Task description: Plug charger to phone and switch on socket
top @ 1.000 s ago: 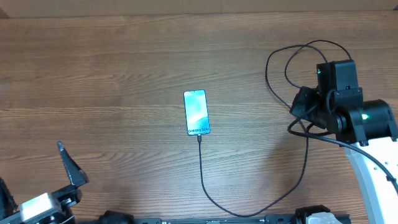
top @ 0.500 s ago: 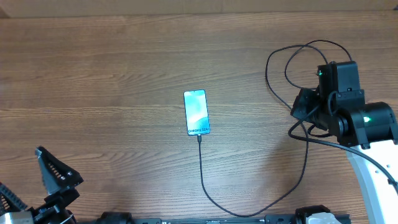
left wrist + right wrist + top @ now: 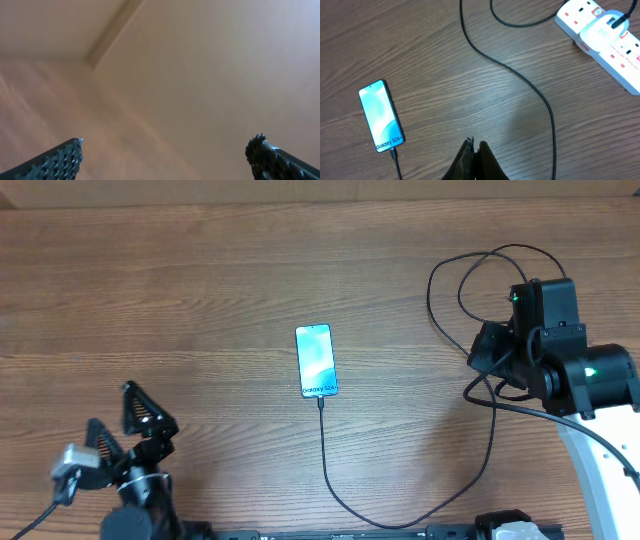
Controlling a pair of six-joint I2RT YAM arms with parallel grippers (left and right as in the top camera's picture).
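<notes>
My right fingers (image 3: pixel 482 157) are pressed together with nothing between them, and they hang above the bare wooden surface (image 3: pixel 200 280). My left fingers (image 3: pixel 140 410) are spread wide apart and hold nothing; their wrist camera shows only the two tips and a blurred pale background. In the overhead view they are near the front edge, at about 8 to 9 o'clock from the phone (image 3: pixel 380 116) and well apart from it. In the right wrist view, the phone lies flat at about 10 o'clock from my closed fingers, with its screen lit. The charger (image 3: pixel 540 95) is a thin black cable. Its small connector (image 3: pixel 394 152) meets the lower edge of the phone, so I judge that this end is already plugged in, though it is too small to be sure that it sits fully. The cable then runs in a long curve up to the socket (image 3: pixel 615 45), the white strip at about 2 o'clock. There it enters a pale plug body (image 3: pixel 600 30) that sits in one outlet. So I think that both ends are connected. What is left is the switch. I see red marks beside the outlets, but I cannot tell if this switch is on or off. My right fingers are nearer to it, so I would press with them.
</notes>
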